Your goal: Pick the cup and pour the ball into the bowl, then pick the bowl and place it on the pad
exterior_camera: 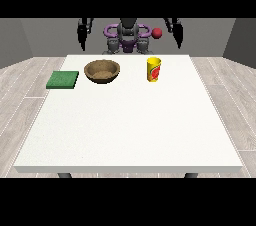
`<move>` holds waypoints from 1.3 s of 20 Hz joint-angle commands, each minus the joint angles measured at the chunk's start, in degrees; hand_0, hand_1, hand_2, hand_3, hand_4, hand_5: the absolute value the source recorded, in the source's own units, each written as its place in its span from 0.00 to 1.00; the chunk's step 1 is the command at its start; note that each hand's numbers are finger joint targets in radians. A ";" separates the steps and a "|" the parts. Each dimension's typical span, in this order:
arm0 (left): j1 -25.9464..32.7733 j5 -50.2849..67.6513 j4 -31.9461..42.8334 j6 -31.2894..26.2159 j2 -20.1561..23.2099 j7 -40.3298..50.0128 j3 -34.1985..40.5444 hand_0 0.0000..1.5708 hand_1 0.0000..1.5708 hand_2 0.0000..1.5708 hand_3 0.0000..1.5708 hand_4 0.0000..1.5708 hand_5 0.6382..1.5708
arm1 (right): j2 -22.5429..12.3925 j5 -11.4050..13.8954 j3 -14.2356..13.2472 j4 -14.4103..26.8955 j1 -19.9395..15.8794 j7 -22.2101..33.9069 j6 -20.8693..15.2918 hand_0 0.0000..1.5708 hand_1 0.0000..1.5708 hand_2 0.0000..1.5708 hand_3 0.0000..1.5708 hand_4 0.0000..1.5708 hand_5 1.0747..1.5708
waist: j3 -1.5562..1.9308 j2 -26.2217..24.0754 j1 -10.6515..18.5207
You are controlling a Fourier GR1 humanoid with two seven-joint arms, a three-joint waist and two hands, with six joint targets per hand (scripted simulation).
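Note:
A yellow cup (154, 69) with a red mark stands upright on the table's far right part. A red ball (157, 33) shows above and behind it, in the air near the robot's shoulder. A brown bowl (102, 71) sits left of the cup at the far middle. A green pad (63, 80) lies flat near the far left edge. The hand at the view's left (83, 33) hangs raised behind the table, away from everything. The hand at the view's right (176, 30) is raised too, right of the ball. Both hands hold nothing.
The white table (130, 125) stretches wide toward the camera. The robot's torso (128, 37) stands behind the far edge. Grey wood floor surrounds the table.

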 commanded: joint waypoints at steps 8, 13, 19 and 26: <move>-4.91 10.47 -7.24 -0.37 -1.42 10.56 5.16 0.00 0.00 0.00 0.00 0.00 0.99 | -7.88 -10.07 -7.05 -5.63 2.07 5.79 8.57 0.00 0.00 0.00 0.00 0.00 1.00 | 1.11 -13.89 -4.84; -3.28 16.30 -6.55 -6.72 3.93 5.17 12.49 0.00 0.00 0.00 0.00 0.00 0.98 | -8.68 -12.04 -9.68 -10.44 0.00 6.97 8.67 0.00 0.00 0.00 0.00 0.00 1.00 | 1.07 -6.99 -4.25; -9.13 16.77 2.63 -9.33 6.62 -3.57 17.05 0.00 0.00 0.00 0.00 0.00 0.97 | -5.74 -10.32 -8.23 -8.79 0.38 -1.10 10.18 0.00 0.00 0.00 0.00 0.00 1.00 | 1.06 0.83 -7.12; -9.91 9.15 10.30 -6.65 1.60 -18.07 13.00 0.00 0.00 0.00 0.00 0.00 0.95 | -6.63 -9.49 -10.27 -1.30 -3.86 -8.65 11.96 0.00 0.00 0.00 0.00 0.00 1.00 | 1.06 7.51 -6.56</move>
